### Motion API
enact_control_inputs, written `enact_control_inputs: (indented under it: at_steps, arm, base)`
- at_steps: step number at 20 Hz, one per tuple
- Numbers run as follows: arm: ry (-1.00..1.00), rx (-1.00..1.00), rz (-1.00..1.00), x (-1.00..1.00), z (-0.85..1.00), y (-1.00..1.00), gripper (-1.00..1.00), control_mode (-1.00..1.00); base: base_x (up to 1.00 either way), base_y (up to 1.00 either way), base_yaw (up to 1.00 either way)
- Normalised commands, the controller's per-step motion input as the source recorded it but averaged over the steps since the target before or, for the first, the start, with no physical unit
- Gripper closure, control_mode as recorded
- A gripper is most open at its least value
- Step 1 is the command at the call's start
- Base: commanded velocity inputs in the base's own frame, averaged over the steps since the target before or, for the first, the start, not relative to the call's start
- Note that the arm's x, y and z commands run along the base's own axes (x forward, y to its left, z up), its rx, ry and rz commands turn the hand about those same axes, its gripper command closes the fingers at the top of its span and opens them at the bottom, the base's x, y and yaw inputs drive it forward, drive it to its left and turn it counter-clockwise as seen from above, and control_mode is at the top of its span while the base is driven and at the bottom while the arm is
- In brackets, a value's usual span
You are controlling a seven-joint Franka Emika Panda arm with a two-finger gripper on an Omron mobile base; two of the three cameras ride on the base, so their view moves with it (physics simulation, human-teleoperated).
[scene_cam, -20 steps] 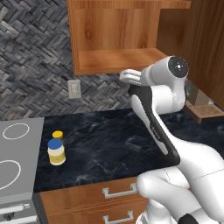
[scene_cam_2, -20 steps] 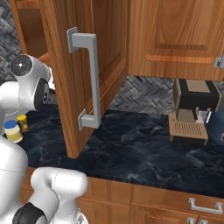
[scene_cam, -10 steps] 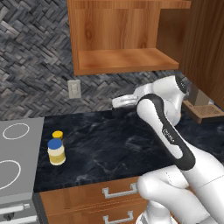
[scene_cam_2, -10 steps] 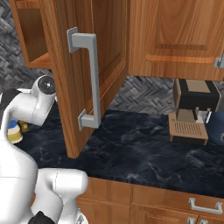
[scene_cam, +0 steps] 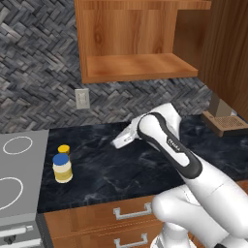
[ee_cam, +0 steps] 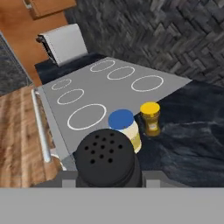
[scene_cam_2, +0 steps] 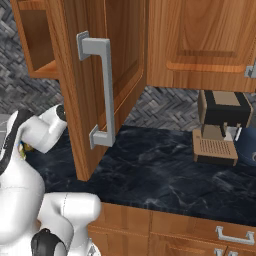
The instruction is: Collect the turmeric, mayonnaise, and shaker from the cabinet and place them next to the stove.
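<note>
My gripper (ee_cam: pixel 108 176) is shut on the shaker (ee_cam: pixel 108 159), a black one with a holed top that sits low in the hand view. Past it, the blue-lidded mayonnaise (ee_cam: pixel 126 129) and the yellow-lidded turmeric (ee_cam: pixel 151 118) stand on the black counter beside the grey stove (ee_cam: pixel 87 89). In the left base view the gripper (scene_cam: pixel 118 143) hangs above the counter, to the right of the mayonnaise (scene_cam: pixel 62 168) and the turmeric (scene_cam: pixel 64 149), which stand by the stove (scene_cam: pixel 19 169). Overhead, the cabinet (scene_cam: pixel 138 68) stands open with a bare shelf.
The open cabinet door with its silver handle (scene_cam_2: pixel 102 90) hangs to the arm's right. A coffee machine (scene_cam_2: pixel 220 127) stands at the counter's far right. A white appliance (ee_cam: pixel 63 41) sits beyond the stove. A wall socket (scene_cam: pixel 82 99) is on the backsplash.
The arm has swung down from cabinet height, and the hand has dropped toward the counter and moved left, closer to the two jars. The jars have not moved.
</note>
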Motion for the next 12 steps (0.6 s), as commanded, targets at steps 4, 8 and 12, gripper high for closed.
enact_control_inputs:
  at_steps: [4,8,12]
  arm:
    - [0.0,-0.08,0.24,-0.01,-0.67,0.22,1.0,-1.0]
    - [0.0,-0.01,0.04,0.0,-0.59,0.25,1.0,-1.0]
    - [0.0,-0.01,0.0,0.02,-0.42,0.39,1.0,-1.0]
  base:
    - [0.0,0.0,0.0]
    - [0.0,0.0,0.0]
    - [0.0,0.0,0.0]
